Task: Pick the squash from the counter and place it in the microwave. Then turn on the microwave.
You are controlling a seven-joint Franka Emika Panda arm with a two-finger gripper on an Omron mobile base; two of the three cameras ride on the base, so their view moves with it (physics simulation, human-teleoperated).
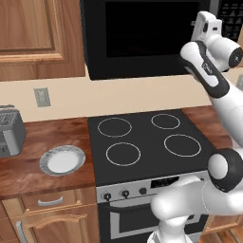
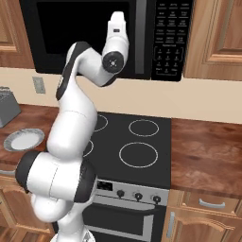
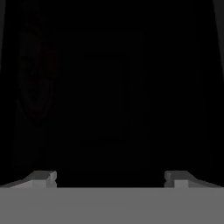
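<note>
- Left base view: a kitchen with wooden cabinets and a reddish-brown tabletop (image 1: 42, 171) either side of a black stovetop (image 1: 144, 142). A white plate (image 1: 62, 160) lies on the tabletop left of the stovetop, with a grey toaster (image 1: 10, 130) further left by the wall. The black microwave (image 1: 142, 35) hangs above the stovetop, and the white arm (image 1: 209, 71) reaches up to its right end.
- Right base view: the arm (image 2: 75, 123) rises from the lower left, its hand in front of the closed microwave (image 2: 94, 33) door just left of the keypad (image 2: 171, 35). The plate (image 2: 23, 139) sits at the left on the tabletop (image 2: 208, 156).
- Hand view: the gripper (image 3: 110, 177) faces the dark front of the closed microwave door; the two tips stand far apart with nothing between them, so the jaws are spread wide. A faint reddish shape at upper left is too dim to name, so I cannot tell where the squash is.
</note>
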